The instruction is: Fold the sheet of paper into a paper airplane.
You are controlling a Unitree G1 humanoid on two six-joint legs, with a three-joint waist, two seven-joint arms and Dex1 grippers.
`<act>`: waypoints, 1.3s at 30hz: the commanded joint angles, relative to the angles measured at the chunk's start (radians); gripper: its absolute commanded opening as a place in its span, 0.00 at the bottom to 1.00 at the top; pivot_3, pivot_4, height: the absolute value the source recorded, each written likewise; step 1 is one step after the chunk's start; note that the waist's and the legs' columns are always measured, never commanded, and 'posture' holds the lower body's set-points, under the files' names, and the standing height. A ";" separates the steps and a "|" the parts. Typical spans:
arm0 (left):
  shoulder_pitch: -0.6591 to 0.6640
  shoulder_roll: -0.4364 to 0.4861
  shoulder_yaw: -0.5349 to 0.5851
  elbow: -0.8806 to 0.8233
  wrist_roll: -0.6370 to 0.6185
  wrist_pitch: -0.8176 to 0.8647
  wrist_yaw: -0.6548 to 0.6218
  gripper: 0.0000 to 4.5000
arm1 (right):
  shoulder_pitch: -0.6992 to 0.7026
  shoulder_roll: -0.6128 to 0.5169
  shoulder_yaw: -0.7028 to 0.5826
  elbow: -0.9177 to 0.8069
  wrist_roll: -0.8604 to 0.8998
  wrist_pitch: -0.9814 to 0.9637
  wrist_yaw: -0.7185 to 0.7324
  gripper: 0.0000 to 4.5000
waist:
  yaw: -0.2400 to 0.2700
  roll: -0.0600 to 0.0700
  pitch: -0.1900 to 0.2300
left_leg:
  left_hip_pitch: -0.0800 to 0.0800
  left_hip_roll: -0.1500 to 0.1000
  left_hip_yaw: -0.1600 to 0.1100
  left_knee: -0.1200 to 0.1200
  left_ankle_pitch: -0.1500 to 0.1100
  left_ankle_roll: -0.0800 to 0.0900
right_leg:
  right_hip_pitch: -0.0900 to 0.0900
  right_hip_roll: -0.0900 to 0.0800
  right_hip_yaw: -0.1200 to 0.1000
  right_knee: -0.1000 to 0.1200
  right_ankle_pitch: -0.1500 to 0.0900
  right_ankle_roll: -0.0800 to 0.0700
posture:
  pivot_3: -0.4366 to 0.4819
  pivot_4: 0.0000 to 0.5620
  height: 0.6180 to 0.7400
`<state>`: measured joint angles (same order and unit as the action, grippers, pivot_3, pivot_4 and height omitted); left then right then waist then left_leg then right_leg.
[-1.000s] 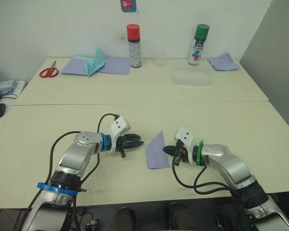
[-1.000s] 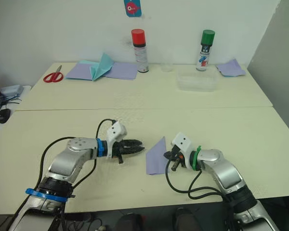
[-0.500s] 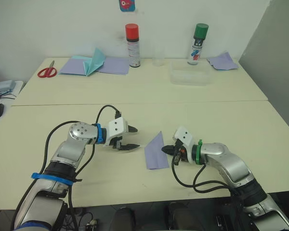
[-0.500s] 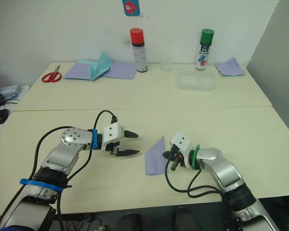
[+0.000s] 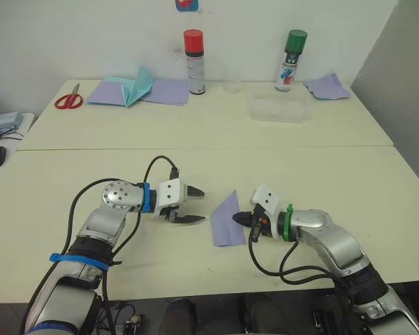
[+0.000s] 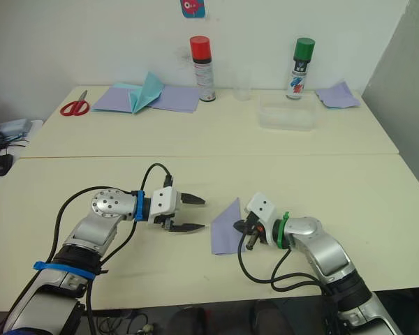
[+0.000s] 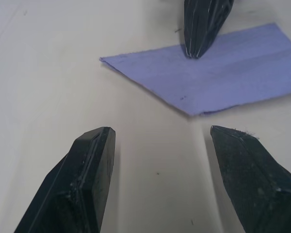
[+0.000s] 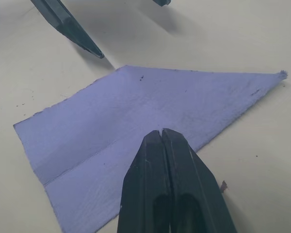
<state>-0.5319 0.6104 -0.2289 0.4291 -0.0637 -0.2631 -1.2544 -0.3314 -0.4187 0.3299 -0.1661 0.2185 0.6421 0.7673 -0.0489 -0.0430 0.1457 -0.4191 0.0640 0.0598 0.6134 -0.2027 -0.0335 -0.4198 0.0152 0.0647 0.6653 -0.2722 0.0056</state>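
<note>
Cream-coloured surface carries everything; the sheet of paper lies flat on it between the two end effectors, already partly folded into a slanted, pointed shape; the right end effector has its fingers pressed together, tip resting on the paper's near edge, pinning rather than gripping it; the left end effector is spread wide, just beside the paper's opposite edge, apart from it; if it pushes in low, the thin paper could skid or buckle under the single pin; any layers beneath are hidden.
</note>
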 commanded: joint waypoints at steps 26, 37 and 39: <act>-0.186 -0.145 -0.026 0.256 0.080 -0.210 0.054 0.78 | -0.017 0.015 -0.018 0.004 0.000 0.012 -0.020 0.00 | 0.018 0.000 0.000 | 0.000 -0.001 0.001 0.016 0.000 0.000 | 0.000 0.000 0.000 0.014 0.000 0.002 | 0.48 0.27 1.00; -0.204 -0.156 -0.023 0.251 0.047 -0.239 0.035 0.78 | -0.026 0.022 -0.019 0.018 -0.004 0.008 -0.020 0.00 | 0.018 0.000 0.000 | -0.001 0.000 0.000 0.016 0.000 0.000 | 0.000 0.001 0.000 0.015 0.000 0.002 | 0.48 0.27 1.00; -0.210 -0.155 -0.034 0.255 0.054 -0.272 0.023 0.78 | -0.027 0.022 -0.019 0.020 -0.003 0.008 -0.020 0.00 | 0.018 0.000 0.000 | -0.001 0.000 0.000 0.016 0.000 0.000 | 0.000 0.001 0.000 0.015 0.000 0.002 | 0.48 0.27 1.00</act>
<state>-0.7156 0.4570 -0.2694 0.7038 0.0000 -0.4994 -1.2202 -0.3427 -0.3965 0.3283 -0.1464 0.2176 0.6601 0.7544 -0.0309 -0.0434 0.1460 -0.4198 0.0635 0.0602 0.6292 -0.2027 -0.0334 -0.4195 0.0160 0.0643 0.6800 -0.2718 0.0071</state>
